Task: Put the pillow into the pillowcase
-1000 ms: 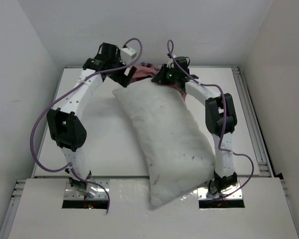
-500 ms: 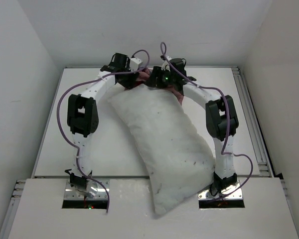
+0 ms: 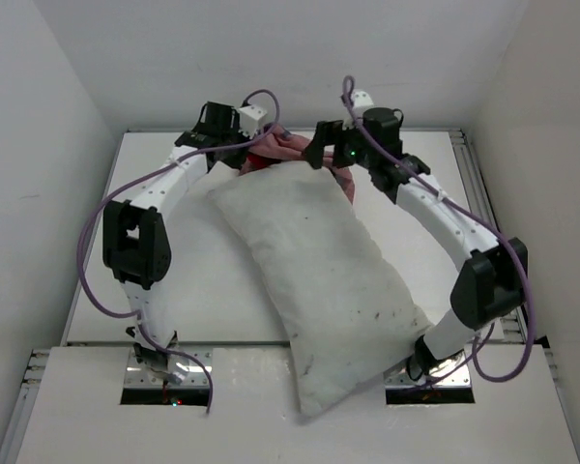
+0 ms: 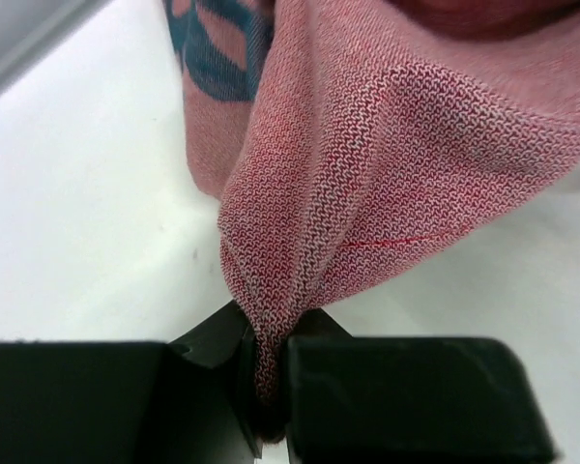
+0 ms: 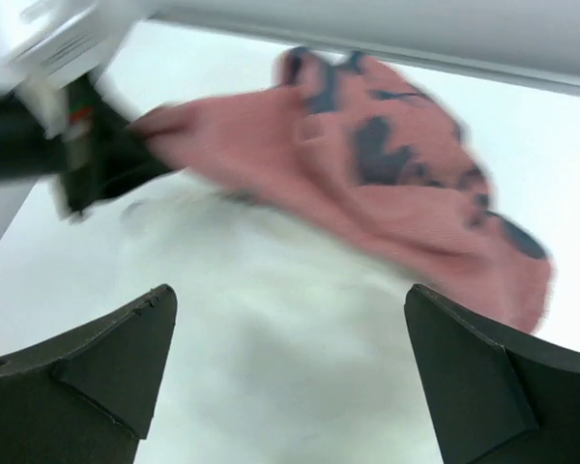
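The left gripper [image 4: 269, 372] is pressed tight on a thin fold of the pillowcase [image 4: 367, 174], and the fabric fans out from that single pinch. The right gripper [image 5: 288, 295] is spread wide and holds nothing. It hangs over the far end of the pillow [image 3: 319, 261], with the bunched case just beyond it.

The pillow lies diagonally on the table [image 3: 213, 280]. Its far end touches the crumpled case, and its near corner reaches past the table's near edge, close to the right arm's base. None of the pillow looks to be inside the case yet.

The main risk is the grip – one edge in one gripper does not hold a mouth open. If the left arm pulls from here, the case would likely ride over the pillow as a wad instead of sleeving it. The fold in the pinch is narrow, so a hard tug against the pillow's bulk could strip it out.

If the right gripper comes down blind, it could catch both layers of cloth and shut the opening, or grab pillow instead of case. A push along the pillow could also slide it further off the near edge – nothing there blocks it.

Count: one pillow, one pillowcase, two grippers – one gripping, one free.
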Motion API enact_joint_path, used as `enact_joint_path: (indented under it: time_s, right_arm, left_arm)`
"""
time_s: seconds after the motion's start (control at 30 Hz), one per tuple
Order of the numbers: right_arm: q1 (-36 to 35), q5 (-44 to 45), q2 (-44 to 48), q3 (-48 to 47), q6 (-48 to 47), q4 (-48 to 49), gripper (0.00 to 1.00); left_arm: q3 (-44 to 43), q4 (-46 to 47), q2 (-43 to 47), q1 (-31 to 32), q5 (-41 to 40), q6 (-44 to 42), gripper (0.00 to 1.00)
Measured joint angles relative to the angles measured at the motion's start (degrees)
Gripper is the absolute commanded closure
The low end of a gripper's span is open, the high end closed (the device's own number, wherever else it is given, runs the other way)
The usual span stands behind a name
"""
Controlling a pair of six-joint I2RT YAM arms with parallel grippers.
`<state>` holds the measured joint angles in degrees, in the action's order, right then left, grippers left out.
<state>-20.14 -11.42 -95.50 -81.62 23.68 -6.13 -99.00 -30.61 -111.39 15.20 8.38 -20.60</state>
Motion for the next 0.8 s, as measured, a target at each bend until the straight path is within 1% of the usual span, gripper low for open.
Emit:
enact_joint_path:
  time_s: [0.1, 0.2, 0.3, 0.37, 0.4, 0.43, 0.47, 0.5, 0.53, 0.6, 0.67, 0.8]
  right_arm:
    - [-6.25, 1.38, 2.97, 2.49, -2.89, -0.31, 0.01]
    - [-12.55, 2.97, 1.84, 4.74, -4.35, -2.21, 0.01]
    - [-15.98, 5.46, -1.60, 6.10, -5.05, -5.81, 0.01]
    - [-16.74, 8.04, -4.31, 6.10, -5.35, -6.78, 0.01]
    - [-16.81, 8.98, -5.33, 6.05, -5.38, -6.86, 0.11]
    - [-16.79, 9.90, -6.23, 5.75, -5.40, -6.88, 0.27]
    - [-16.70, 10.67, -7.04, 5.14, -5.18, -6.97, 0.51]
    - [-16.44, 11.10, -7.69, 4.48, -5.22, -7.15, 0.84]
    - [-16.06, 11.19, -8.44, 3.63, -4.44, -7.50, 1.00]
    - [-14.67, 10.73, -9.64, 2.40, -2.23, -7.65, 1.00]
    - [-12.15, 8.44, -9.77, 2.80, 0.48, -7.13, 1.00]
    - [-5.25, 3.80, -4.79, 10.21, 6.56, -0.50, 1.00]
  left_arm:
    - [1.31, 0.52, 2.40, 1.14, -2.08, -1.42, 1.00]
    - [2.25, 0.92, 2.75, 2.23, -3.76, -2.25, 1.00]
    - [3.37, 0.44, 2.75, 2.73, -4.81, -2.93, 1.00]
    - [3.82, 0.31, 2.75, 2.78, -5.49, -3.30, 1.00]
    - [4.00, 0.24, 2.75, 2.78, -5.90, -3.34, 1.00]
    - [4.26, 0.24, 2.75, 2.78, -6.19, -3.39, 1.00]
    - [4.55, 0.15, 2.75, 2.73, -6.56, -3.41, 1.00]
    - [4.87, 0.07, 2.75, 2.64, -6.97, -3.56, 1.00]
    - [5.18, -0.07, 2.75, 2.58, -7.32, -3.67, 1.00]
    - [5.70, -0.31, 2.75, 2.60, -8.09, -4.31, 1.00]
    - [6.14, -0.42, 2.75, 2.60, -8.94, -5.18, 1.00]
    - [6.75, 0.00, 2.75, 2.73, -11.34, -7.37, 1.00]
